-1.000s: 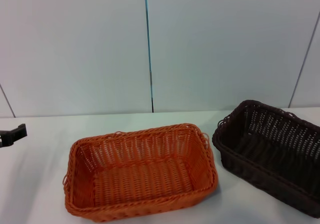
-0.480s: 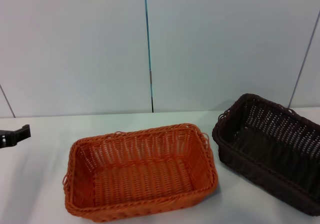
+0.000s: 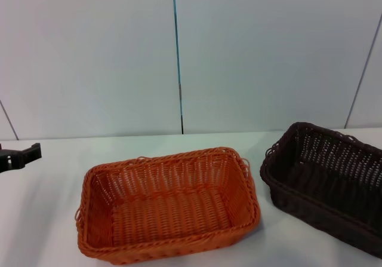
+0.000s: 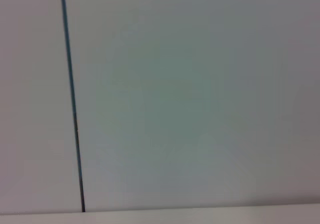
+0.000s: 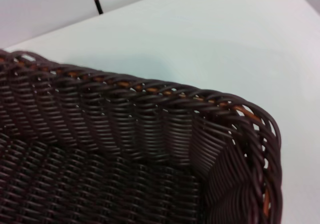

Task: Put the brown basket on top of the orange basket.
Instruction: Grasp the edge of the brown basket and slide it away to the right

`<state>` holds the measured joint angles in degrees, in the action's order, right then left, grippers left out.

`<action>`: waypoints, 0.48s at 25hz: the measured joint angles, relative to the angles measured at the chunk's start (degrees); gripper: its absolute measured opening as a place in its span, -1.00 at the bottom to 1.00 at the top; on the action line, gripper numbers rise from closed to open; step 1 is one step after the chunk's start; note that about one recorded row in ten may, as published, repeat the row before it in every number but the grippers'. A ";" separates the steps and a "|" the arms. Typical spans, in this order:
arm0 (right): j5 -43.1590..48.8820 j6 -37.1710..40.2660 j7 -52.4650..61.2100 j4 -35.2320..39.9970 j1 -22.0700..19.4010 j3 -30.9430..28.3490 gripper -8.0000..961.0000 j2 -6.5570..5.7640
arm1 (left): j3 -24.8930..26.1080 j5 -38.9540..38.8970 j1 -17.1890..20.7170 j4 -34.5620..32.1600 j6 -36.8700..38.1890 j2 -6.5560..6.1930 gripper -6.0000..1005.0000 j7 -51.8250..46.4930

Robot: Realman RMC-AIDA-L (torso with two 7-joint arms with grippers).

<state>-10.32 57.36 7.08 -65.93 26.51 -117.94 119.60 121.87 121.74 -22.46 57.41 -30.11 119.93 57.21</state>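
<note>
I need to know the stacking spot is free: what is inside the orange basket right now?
Nothing shows inside the orange basket: its woven floor is bare in the head view. The brown basket sits beside it on the robot's right, apart, not stacked. Beneath the orange basket is hidden.

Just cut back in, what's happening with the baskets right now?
The orange basket sits empty mid-table. The brown basket is to its right, beside it, not yet stacked. The right wrist camera looks close into a corner of the brown basket, so the right arm seems to be working it, though its gripper isn't visible. The left gripper is at the table's far left.
</note>
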 joint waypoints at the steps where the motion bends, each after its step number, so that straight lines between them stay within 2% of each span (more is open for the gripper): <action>1: 0.26 -0.05 0.03 -0.09 -0.07 0.19 0.06 0.00 | 0.04 0.00 -0.04 0.01 -0.03 0.00 0.81 0.00; 4: 2.02 -0.16 0.52 0.03 0.03 0.74 -0.20 0.00 | 0.10 -0.01 -0.30 -0.07 -0.05 0.01 0.81 0.00; 10: 3.10 -0.51 1.91 0.22 -0.08 1.65 -0.51 -0.05 | 0.12 1.18 -1.18 -0.98 -0.05 -0.18 0.81 -0.01; 12: 3.42 -0.53 1.95 0.40 -0.09 1.75 -0.54 -0.07 | 0.12 1.46 -1.42 -1.27 -0.18 -0.19 0.81 -0.04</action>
<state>-6.90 56.83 9.03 -65.54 26.42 -116.19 119.54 121.99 123.20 -23.89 56.14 -30.29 119.74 57.17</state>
